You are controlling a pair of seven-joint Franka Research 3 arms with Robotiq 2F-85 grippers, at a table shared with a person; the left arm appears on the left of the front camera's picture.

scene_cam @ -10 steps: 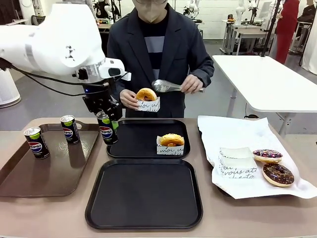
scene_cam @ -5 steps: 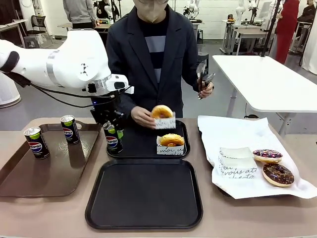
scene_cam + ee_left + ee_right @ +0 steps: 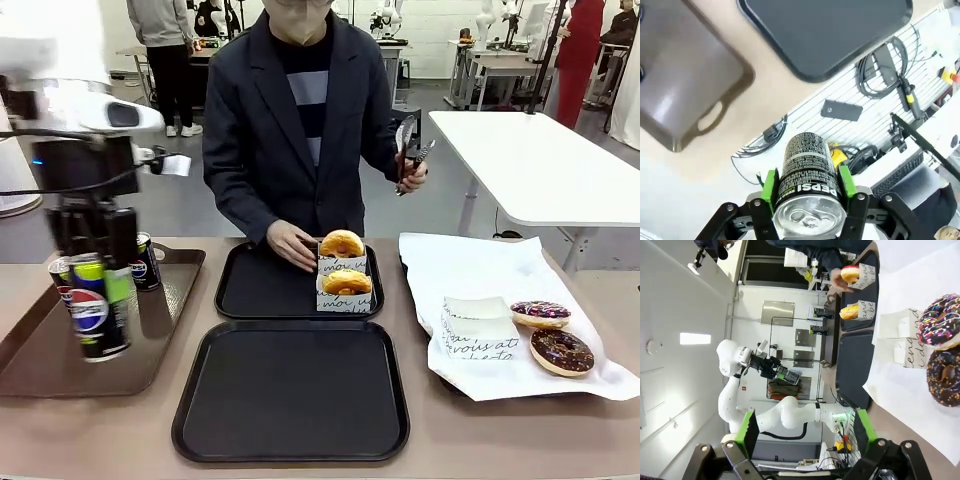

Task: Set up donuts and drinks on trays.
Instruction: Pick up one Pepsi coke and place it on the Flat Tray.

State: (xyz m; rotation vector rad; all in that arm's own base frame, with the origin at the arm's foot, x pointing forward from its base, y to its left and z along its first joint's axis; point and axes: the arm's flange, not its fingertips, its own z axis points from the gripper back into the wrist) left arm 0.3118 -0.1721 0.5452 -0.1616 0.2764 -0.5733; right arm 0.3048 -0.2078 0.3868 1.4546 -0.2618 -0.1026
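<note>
My left gripper point(image 3: 92, 262) is shut on a black Pepsi can point(image 3: 94, 308), held up over the brown tray point(image 3: 150, 350); in the left wrist view the green pads point(image 3: 771, 184) clamp the can point(image 3: 807, 172) near its silver top. Two more cans point(image 3: 146, 260) stand on the brown tray. The far black tray point(image 3: 260, 290) carries two plain donuts in white sleeves point(image 3: 346, 284), and a person's hand point(image 3: 292, 246) rests on the rear donut point(image 3: 342, 244). Nothing lies on the near black tray point(image 3: 290, 392). My right gripper point(image 3: 807, 434) is open, looking across two chocolate donuts point(image 3: 943, 330).
At the right, white paper point(image 3: 470, 265) holds two iced chocolate donuts point(image 3: 561, 350) and a stack of spare sleeves point(image 3: 478, 328). The person's other hand holds metal tongs point(image 3: 408, 148) up at chest height. A white table point(image 3: 540, 160) stands behind on the right.
My left gripper carried the can from the far black tray's left edge leftward and up, over the brown tray. The person set a second donut on the far tray and raised the tongs.
</note>
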